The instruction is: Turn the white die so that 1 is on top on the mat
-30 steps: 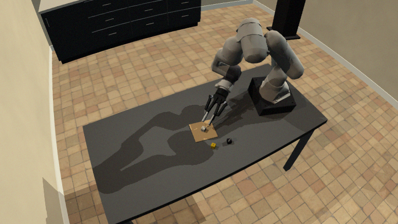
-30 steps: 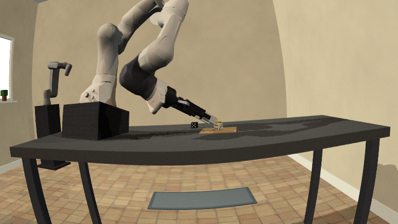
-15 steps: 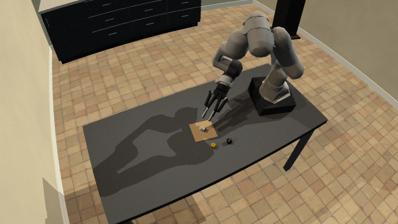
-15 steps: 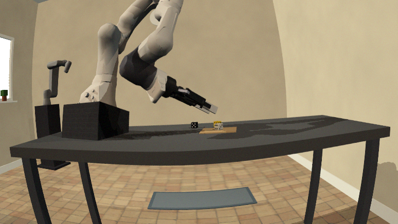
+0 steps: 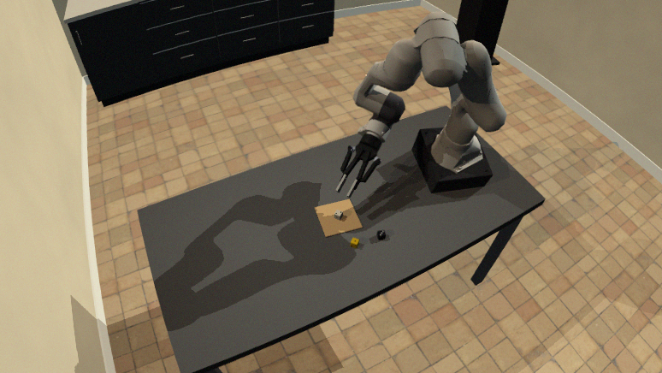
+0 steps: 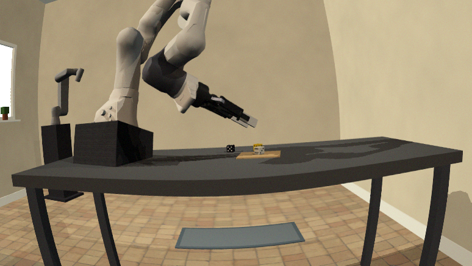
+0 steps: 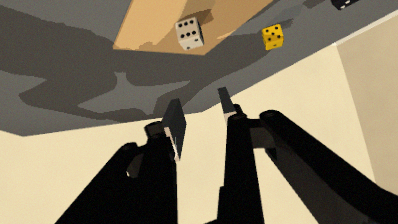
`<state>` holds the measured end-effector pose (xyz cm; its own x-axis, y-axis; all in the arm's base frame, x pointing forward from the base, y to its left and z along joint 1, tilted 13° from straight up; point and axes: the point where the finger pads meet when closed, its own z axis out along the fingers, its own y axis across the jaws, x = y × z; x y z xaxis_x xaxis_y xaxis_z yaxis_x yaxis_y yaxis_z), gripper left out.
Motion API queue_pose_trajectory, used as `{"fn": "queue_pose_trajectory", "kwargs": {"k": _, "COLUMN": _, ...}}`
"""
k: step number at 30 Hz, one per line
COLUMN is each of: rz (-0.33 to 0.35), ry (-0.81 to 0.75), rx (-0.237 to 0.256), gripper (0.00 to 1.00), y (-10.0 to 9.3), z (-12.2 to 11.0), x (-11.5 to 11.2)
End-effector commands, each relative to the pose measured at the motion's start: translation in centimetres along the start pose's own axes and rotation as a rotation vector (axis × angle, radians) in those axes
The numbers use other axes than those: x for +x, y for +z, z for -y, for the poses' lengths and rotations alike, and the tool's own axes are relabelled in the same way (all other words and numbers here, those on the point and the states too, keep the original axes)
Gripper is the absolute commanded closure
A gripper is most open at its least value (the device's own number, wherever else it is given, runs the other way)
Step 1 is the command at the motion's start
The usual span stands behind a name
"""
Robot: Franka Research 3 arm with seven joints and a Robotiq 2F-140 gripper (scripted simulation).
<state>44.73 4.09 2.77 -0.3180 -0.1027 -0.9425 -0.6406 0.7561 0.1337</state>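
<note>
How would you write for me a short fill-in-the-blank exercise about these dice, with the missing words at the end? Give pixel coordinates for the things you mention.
The number of dice on the mat [image 5: 328, 225] [image 6: 243, 155] [image 7: 150, 25] is ____. Besides the yellow die [image 5: 354, 242] [image 6: 258, 144] [image 7: 272, 37], the other die off the mat is coloured ____. In the wrist view, the white die's [image 5: 338, 215] [image 6: 259, 150] [image 7: 188, 34] most visible face shows ____ pips. The gripper [image 5: 342, 192] [image 6: 251, 124] [image 7: 201, 106] is holding ____.

Missing words: one; black; six; nothing.

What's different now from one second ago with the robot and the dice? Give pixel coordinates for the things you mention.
The robot's fingers [image 5: 343, 190] [image 6: 250, 121] moved up and back, away from the white die [image 5: 338, 214] [image 6: 258, 150] [image 7: 189, 33]. They hold nothing. The white die, yellow die [image 5: 354, 242] [image 6: 257, 144] [image 7: 273, 37], black die [image 5: 381, 234] [image 6: 230, 148] [image 7: 344, 3] and mat [image 5: 328, 227] [image 6: 244, 156] [image 7: 137, 30] stayed put.
</note>
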Motion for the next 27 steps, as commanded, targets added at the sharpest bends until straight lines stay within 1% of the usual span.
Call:
{"fn": "queue_pose_trajectory", "kwargs": {"k": 1, "rz": -0.037, "ry": 0.019, "rx": -0.006, "gripper": 0.75, "y": 0.1, "z": -0.1, "x": 0.1}}
{"fn": "queue_pose_trajectory", "kwargs": {"k": 4, "rz": -0.122, "ry": 0.018, "rx": -0.005, "gripper": 0.75, "y": 0.4, "z": -0.1, "x": -0.4}}
{"fn": "queue_pose_trajectory", "kwargs": {"k": 6, "rz": -0.216, "ry": 0.016, "rx": 0.003, "gripper": 0.75, "y": 0.7, "z": 0.0, "x": -1.0}}
{"fn": "queue_pose_trajectory", "kwargs": {"k": 10, "rz": -0.247, "ry": 0.016, "rx": 0.006, "gripper": 0.75, "y": 0.8, "z": 0.0, "x": -1.2}}
{"fn": "queue_pose_trajectory", "kwargs": {"k": 13, "rz": -0.308, "ry": 0.014, "rx": 0.011, "gripper": 0.75, "y": 1.0, "z": 0.1, "x": -1.6}}
{"fn": "queue_pose_trajectory", "kwargs": {"k": 15, "rz": -0.308, "ry": 0.014, "rx": 0.011, "gripper": 0.75, "y": 1.0, "z": 0.1, "x": -1.6}}
{"fn": "queue_pose_trajectory", "kwargs": {"k": 16, "rz": -0.357, "ry": 0.011, "rx": 0.013, "gripper": 0.75, "y": 1.2, "z": 0.2, "x": -2.0}}
{"fn": "queue_pose_trajectory", "kwargs": {"k": 17, "rz": -0.386, "ry": 0.012, "rx": 0.01, "gripper": 0.75, "y": 1.4, "z": 0.1, "x": -2.1}}
{"fn": "queue_pose_trajectory", "kwargs": {"k": 20, "rz": -0.429, "ry": 0.012, "rx": 0.01, "gripper": 0.75, "y": 1.5, "z": 0.1, "x": -2.4}}
{"fn": "queue_pose_trajectory", "kwargs": {"k": 24, "rz": -0.498, "ry": 0.017, "rx": -0.004, "gripper": 0.75, "y": 1.8, "z": -0.1, "x": -2.6}}
{"fn": "queue_pose_trajectory", "kwargs": {"k": 25, "rz": -0.5, "ry": 0.017, "rx": -0.005, "gripper": 0.75, "y": 1.8, "z": -0.1, "x": -2.6}}
{"fn": "queue_pose_trajectory", "kwargs": {"k": 26, "rz": -0.534, "ry": 0.019, "rx": -0.009, "gripper": 0.75, "y": 1.9, "z": -0.2, "x": -2.7}}
{"fn": "queue_pose_trajectory", "kwargs": {"k": 27, "rz": -0.553, "ry": 0.019, "rx": -0.01, "gripper": 0.75, "y": 1.9, "z": -0.2, "x": -2.8}}
